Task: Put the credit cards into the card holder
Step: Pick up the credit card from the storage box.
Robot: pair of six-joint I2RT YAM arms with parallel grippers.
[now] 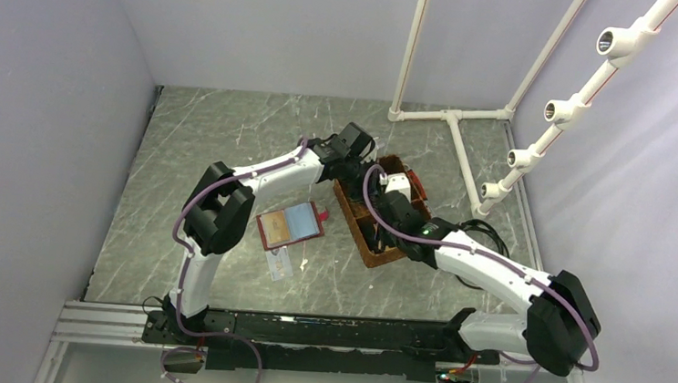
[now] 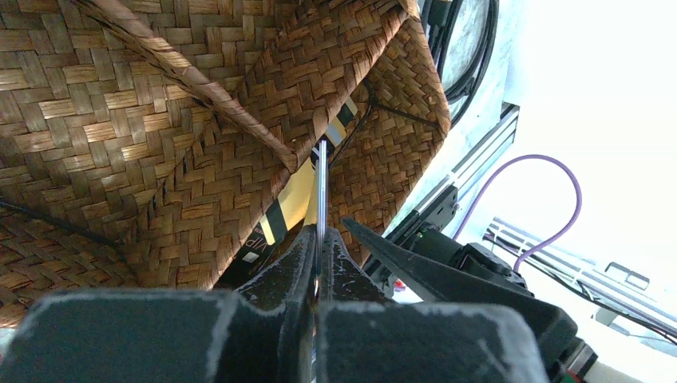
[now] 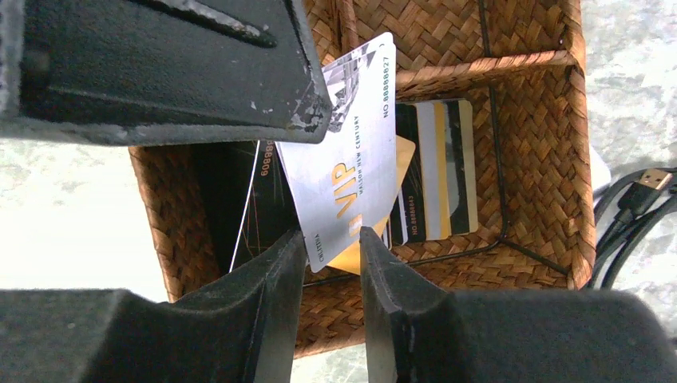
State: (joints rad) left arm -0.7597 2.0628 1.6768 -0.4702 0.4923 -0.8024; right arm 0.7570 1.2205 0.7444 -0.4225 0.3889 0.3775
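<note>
My left tool point(image 2: 320, 243) is clamped edge-on on a silver card point(image 3: 351, 152) and holds it upright over the woven basket point(image 3: 511, 239). I judge this leaves the card's lower corner free for a handover. My right tool point(image 3: 331, 243) sits at six o'clock of that card. Its jaws are a narrow gap apart with the corner just between them, not yet pinching. More credit cards point(image 3: 443, 167) lie in the compartment beneath. The card holder point(image 1: 290, 225) lies open on the table point(image 1: 184, 143) at nine o'clock of the basket, with a tan and a blue card showing on it. A loose card point(image 1: 280, 262) lies just at its six o'clock. My left forearm stretches from a raised elbow toward two o'clock. My right forearm reaches from an elbow folded back at four o'clock toward ten o'clock. The two wrists meet above the basket.
</note>
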